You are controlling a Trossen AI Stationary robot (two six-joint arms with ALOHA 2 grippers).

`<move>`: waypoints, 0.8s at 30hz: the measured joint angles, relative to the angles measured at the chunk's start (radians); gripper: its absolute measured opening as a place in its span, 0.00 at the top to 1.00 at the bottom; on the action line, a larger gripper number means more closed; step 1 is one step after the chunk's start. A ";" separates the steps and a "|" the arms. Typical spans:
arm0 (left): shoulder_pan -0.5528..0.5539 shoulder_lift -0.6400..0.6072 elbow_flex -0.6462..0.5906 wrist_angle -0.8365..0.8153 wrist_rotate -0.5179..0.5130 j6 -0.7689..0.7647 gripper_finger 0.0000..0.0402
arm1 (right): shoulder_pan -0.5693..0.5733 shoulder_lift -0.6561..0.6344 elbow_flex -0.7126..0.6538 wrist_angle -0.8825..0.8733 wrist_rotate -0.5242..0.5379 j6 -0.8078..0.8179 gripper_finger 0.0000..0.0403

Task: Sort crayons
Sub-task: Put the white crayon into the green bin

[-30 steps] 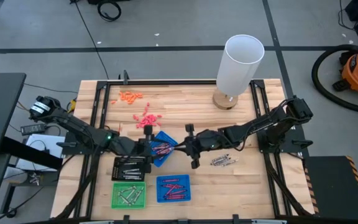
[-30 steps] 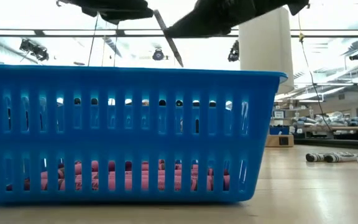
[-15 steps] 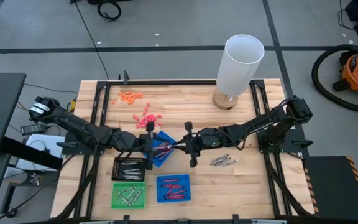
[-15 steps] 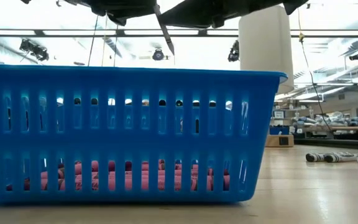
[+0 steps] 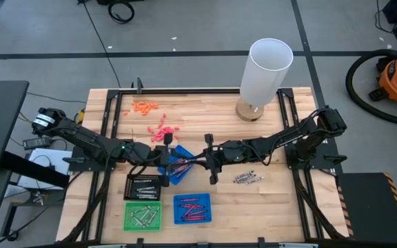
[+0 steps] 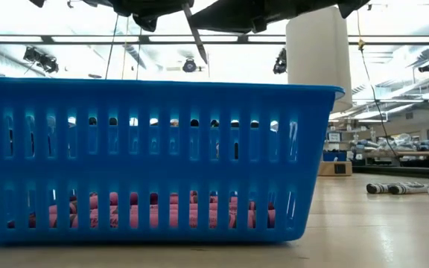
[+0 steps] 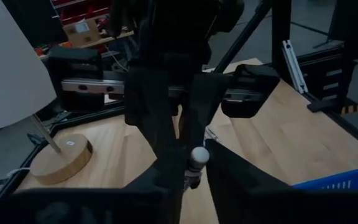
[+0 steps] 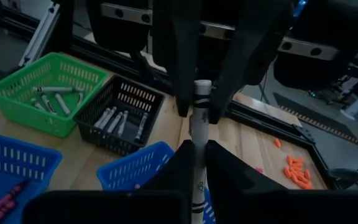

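A grey-white crayon (image 8: 199, 118) with a dark band hangs in the air between my two grippers, above a small blue tray (image 5: 182, 167) of red crayons. My right gripper (image 8: 197, 152) (image 5: 207, 160) is shut on one end. My left gripper (image 7: 197, 171) (image 5: 169, 157) faces it and is closing around the other end (image 7: 199, 155). Grey crayons lie in the black tray (image 5: 143, 186) and the green tray (image 5: 143, 215), red ones in the near blue tray (image 5: 192, 209). A few grey crayons (image 5: 247, 178) lie loose on the table. My left gripper has the crayon's end (image 8: 201, 86) between its two fingers (image 8: 184, 93), coming level from the table's left, fingers along the crayon. My right gripper pinches the crayon's other end (image 8: 197, 163) between its two fingers, level from the table's right. The crayon is lifted clear and bridges the two grippers.
A tall white cylinder on a round wooden base (image 5: 267, 69) stands at the far right. Pink bits (image 5: 163, 132) and orange bits (image 5: 144, 106) lie at the far left of the table. In the low view the near blue tray (image 6: 155, 160) fills most of the picture.
My left gripper has partly closed, beside my right gripper and the crayon it holds. My right gripper has shifted slightly toward the left.
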 joint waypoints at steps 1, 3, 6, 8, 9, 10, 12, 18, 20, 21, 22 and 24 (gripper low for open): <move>0.000 0.000 0.000 0.000 0.000 0.000 0.84 | 0.000 0.000 0.000 0.003 0.000 0.001 0.91; 0.000 0.000 0.000 0.003 -0.004 0.001 0.88 | 0.000 0.000 -0.001 0.013 0.000 0.004 0.89; 0.000 -0.001 0.001 0.003 -0.006 0.001 0.92 | 0.000 0.000 -0.001 0.017 0.000 0.003 0.87; 0.000 -0.001 0.001 0.003 -0.006 -0.001 0.92 | 0.001 0.000 -0.001 0.017 0.000 0.003 0.85; 0.000 -0.001 0.001 0.002 -0.006 -0.002 0.92 | 0.001 0.000 -0.001 0.019 0.000 0.006 0.85; 0.000 0.000 0.001 -0.003 -0.005 -0.003 0.91 | 0.001 0.000 -0.001 0.024 -0.001 0.008 0.84; 0.000 0.000 0.000 -0.016 -0.005 -0.007 0.90 | 0.001 0.000 0.000 0.017 0.000 0.009 0.81; -0.009 0.000 0.000 -0.055 -0.005 -0.033 0.90 | 0.002 0.000 0.000 -0.030 0.003 0.058 0.73; -0.021 0.000 0.000 -0.088 -0.004 -0.047 0.90 | 0.002 0.000 0.000 -0.069 0.011 0.086 0.71; -0.029 0.000 0.000 -0.114 -0.004 -0.056 0.90 | 0.002 0.000 0.000 -0.085 0.022 0.100 0.71; -0.037 -0.002 0.000 -0.140 -0.003 -0.069 0.90 | 0.002 0.000 0.000 -0.103 0.032 0.107 0.70; -0.055 -0.011 0.000 -0.189 -0.003 -0.094 0.90 | 0.002 0.000 0.000 -0.149 0.059 0.115 0.70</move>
